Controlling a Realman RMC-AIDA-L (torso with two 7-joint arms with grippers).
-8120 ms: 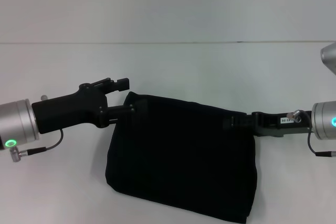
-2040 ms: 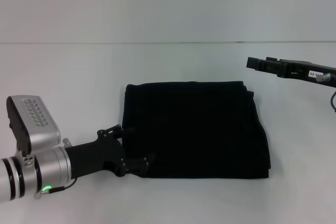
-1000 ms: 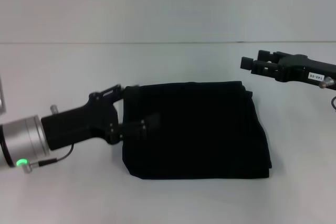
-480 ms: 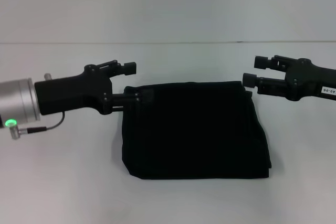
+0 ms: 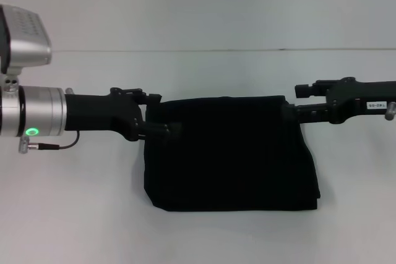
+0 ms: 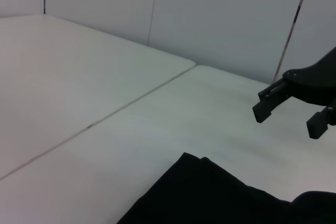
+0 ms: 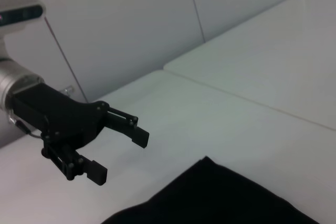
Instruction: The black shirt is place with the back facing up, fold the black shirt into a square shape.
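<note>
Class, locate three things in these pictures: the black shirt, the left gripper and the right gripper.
black shirt [image 5: 229, 153], head view, middle of the folded cloth.
left gripper [image 5: 166, 114], head view, between its fingertips.
right gripper [image 5: 293, 99], head view, between its fingertips.

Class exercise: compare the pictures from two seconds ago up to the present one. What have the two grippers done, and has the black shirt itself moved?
The left gripper swung from the near left corner of the black shirt up to its far left corner. The right gripper came up and in from beyond the shirt to its far right corner. Both are open, as the wrist views show, so nothing is gripped yet. The shirt stayed a folded rectangle on the white table, barely shifted.
</note>
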